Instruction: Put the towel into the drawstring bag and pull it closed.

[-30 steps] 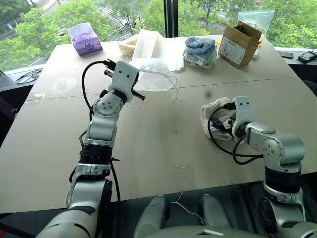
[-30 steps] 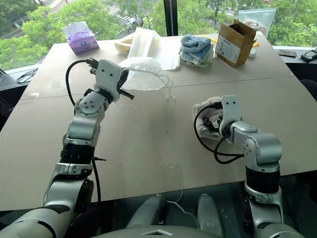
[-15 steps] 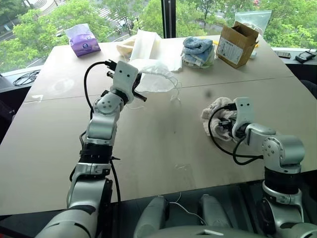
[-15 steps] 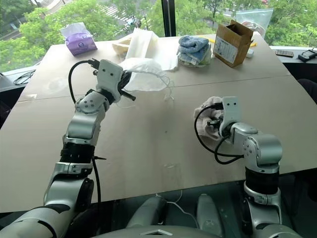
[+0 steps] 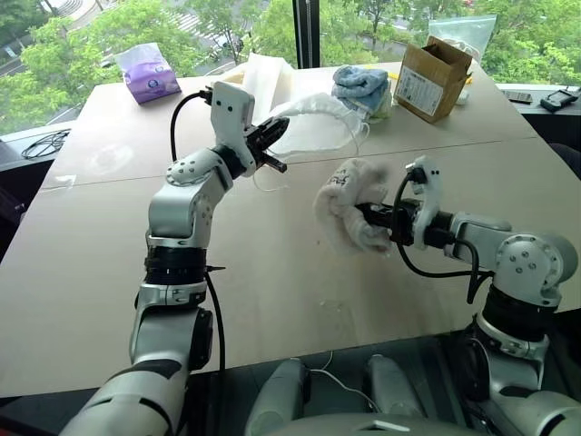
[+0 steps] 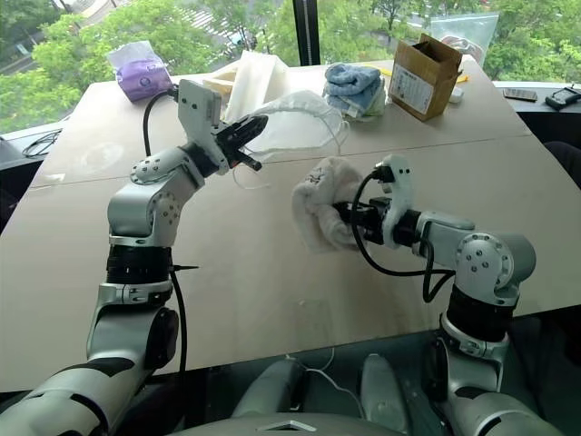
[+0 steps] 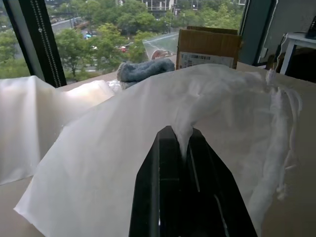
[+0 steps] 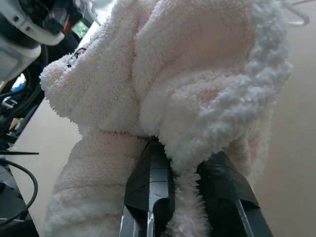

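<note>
The bag (image 5: 313, 127) hangs above the table (image 5: 272, 263) left of centre, the towel (image 5: 345, 216) just right of it and nearer; box (image 5: 436, 77) and stacked towels (image 5: 363, 89) behind, tissue pack (image 5: 150, 73) far left

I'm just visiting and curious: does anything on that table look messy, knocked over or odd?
The cardboard box at the far edge stands tilted with its flaps open. Otherwise nothing looks spilled or damaged; the towel and drawstring bag are simply held up.
</note>
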`<state>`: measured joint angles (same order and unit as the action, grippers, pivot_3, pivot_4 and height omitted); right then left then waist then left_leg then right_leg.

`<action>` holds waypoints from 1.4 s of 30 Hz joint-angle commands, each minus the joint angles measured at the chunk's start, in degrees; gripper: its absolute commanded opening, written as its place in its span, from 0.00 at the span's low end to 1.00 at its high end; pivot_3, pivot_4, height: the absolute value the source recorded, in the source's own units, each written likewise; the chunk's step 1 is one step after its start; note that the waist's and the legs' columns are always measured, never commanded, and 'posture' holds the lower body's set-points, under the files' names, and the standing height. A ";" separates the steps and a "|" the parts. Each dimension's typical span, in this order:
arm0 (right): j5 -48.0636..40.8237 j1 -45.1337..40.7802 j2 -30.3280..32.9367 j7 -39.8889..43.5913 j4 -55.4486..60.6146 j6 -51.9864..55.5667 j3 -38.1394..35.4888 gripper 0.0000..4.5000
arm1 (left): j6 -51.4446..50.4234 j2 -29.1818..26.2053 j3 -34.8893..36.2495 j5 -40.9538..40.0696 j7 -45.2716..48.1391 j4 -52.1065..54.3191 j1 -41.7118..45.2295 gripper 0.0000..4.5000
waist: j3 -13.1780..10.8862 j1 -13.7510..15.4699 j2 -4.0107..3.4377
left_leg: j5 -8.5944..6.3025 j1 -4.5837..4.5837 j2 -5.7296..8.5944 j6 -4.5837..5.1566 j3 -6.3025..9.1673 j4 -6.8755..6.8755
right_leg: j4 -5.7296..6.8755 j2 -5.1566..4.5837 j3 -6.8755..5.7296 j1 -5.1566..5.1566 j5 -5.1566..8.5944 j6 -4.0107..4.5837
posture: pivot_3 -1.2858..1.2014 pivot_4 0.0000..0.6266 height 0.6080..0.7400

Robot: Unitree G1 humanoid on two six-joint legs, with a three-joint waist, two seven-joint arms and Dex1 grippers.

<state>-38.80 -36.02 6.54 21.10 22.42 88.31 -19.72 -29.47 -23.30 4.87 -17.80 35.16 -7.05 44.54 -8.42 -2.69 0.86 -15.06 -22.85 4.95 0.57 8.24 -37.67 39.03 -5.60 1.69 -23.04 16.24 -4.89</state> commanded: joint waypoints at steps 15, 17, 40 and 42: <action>-9.21 -3.90 17.39 14.42 -2.93 -0.54 12.92 0.00 | 5.58 -2.95 -6.20 0.65 9.97 6.57 -4.63 0.00 | -0.02 0.13 -0.01 | 0.00 -0.04 0.02 0.00 -0.01 0.07 | -0.09 -0.06 -0.01 -0.02 0.00 0.00 | 0.52 0.24 1.00; -9.99 -4.05 18.79 15.74 -3.07 -0.81 14.02 0.00 | 6.82 -2.95 -6.92 2.72 8.75 5.79 -4.58 0.00 | -0.02 0.14 -0.01 | 0.00 -0.04 0.02 0.00 -0.01 0.06 | -0.09 -0.06 -0.01 -0.02 0.00 0.00 | 0.52 0.24 1.00; -6.44 -11.47 1.24 -9.74 -23.63 4.19 -9.07 0.00 | 9.71 -2.85 -10.30 -0.25 16.65 11.92 -10.13 0.00 | -0.05 0.22 -0.03 | 0.01 -0.07 0.02 0.00 0.00 0.05 | -0.06 -0.09 -0.02 -0.06 0.00 0.01 | 0.52 0.24 1.00; -7.13 -11.30 0.78 -11.64 -24.00 4.19 -10.28 0.00 | 10.05 -2.77 -10.27 -0.13 16.78 11.63 -9.96 0.00 | -0.04 0.16 -0.03 | 0.01 -0.07 0.02 0.00 0.00 0.06 | -0.04 -0.08 -0.01 -0.07 0.00 0.01 | 0.52 0.24 1.00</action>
<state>-44.35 -46.04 7.48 10.69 -2.37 92.15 -28.32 -20.77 -25.99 -5.25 -17.70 51.33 3.35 33.78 -8.47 -2.53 0.83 -15.05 -22.92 4.97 0.56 8.23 -37.60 38.99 -5.68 1.69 -23.11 16.23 -4.89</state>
